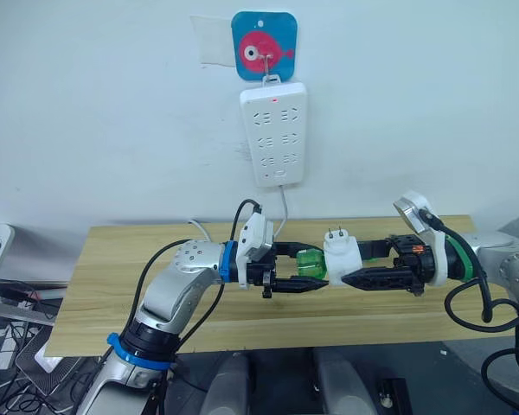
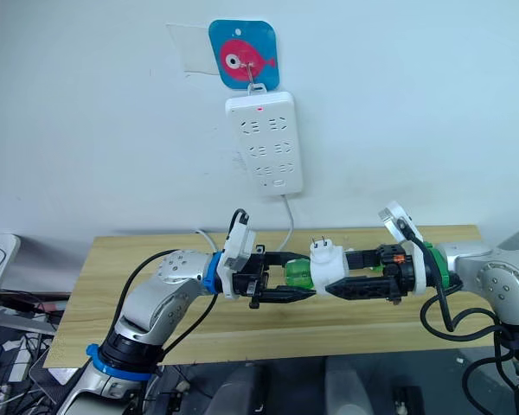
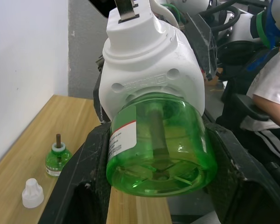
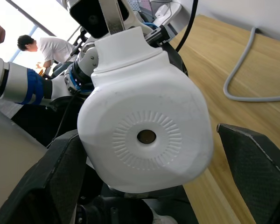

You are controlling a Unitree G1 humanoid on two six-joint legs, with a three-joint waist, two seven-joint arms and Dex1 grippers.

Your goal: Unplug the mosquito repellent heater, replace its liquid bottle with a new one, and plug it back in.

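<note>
Claw work is being shared above the worktop: the left claw is being pressed onto the green bottle, while the mosquito repellent heater is being closed on by the right claw, prongs up, well below the power strip. Unplugging is judged done; the bottle is being screwed on or off, which cannot be told. Another small green bottle and a white cap are being left standing on the worktop; replugging is being left undone.
</note>
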